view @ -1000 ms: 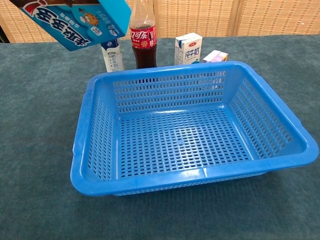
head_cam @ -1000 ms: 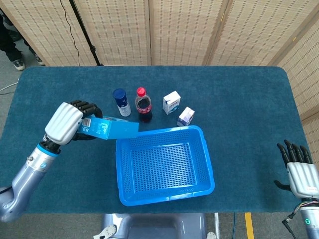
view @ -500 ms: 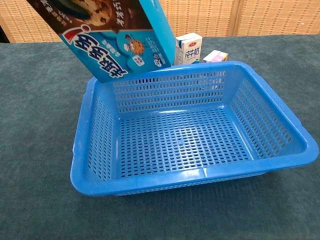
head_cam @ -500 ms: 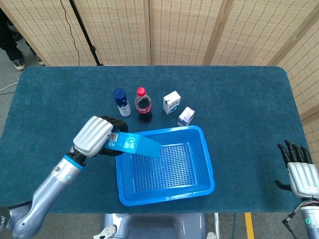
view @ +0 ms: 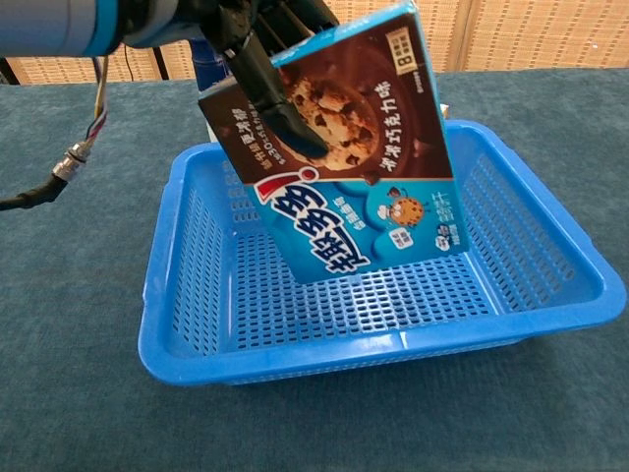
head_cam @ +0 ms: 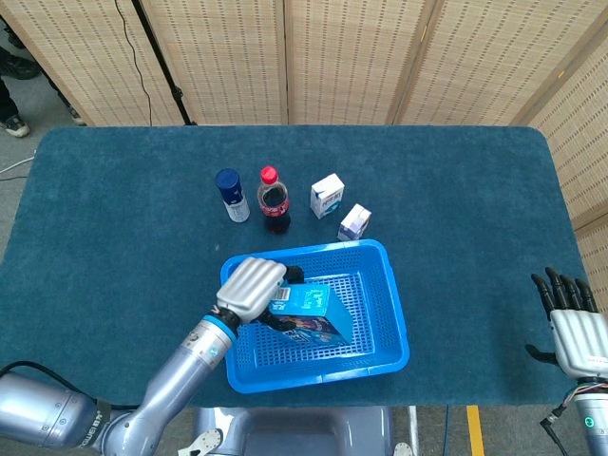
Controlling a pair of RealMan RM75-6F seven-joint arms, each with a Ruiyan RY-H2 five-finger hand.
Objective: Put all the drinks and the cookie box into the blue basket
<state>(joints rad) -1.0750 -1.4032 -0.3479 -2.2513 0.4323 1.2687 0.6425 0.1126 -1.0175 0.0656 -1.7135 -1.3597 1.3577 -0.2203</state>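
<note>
The left hand (head_cam: pixel 253 290) grips the cookie box (head_cam: pixel 311 313) by its upper end, holding it tilted over the inside of the blue basket (head_cam: pixel 391 285), its long axis slanting down toward the basket's floor. Open mesh floor shows right of the box. Beyond the far rim stand the blue-capped bottle (head_cam: pixel 231 195), cola bottle (head_cam: pixel 274 200) and two small cartons (head_cam: pixel 328 196). The right hand (head_cam: pixel 573 334) rests near the worktop's (head_cam: pixel 114 218) right front corner, fingers spread, holding nothing.

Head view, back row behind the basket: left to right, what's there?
White bottle with blue cap → cola bottle → upright milk carton → small carton, nearest the blue basket.
</note>
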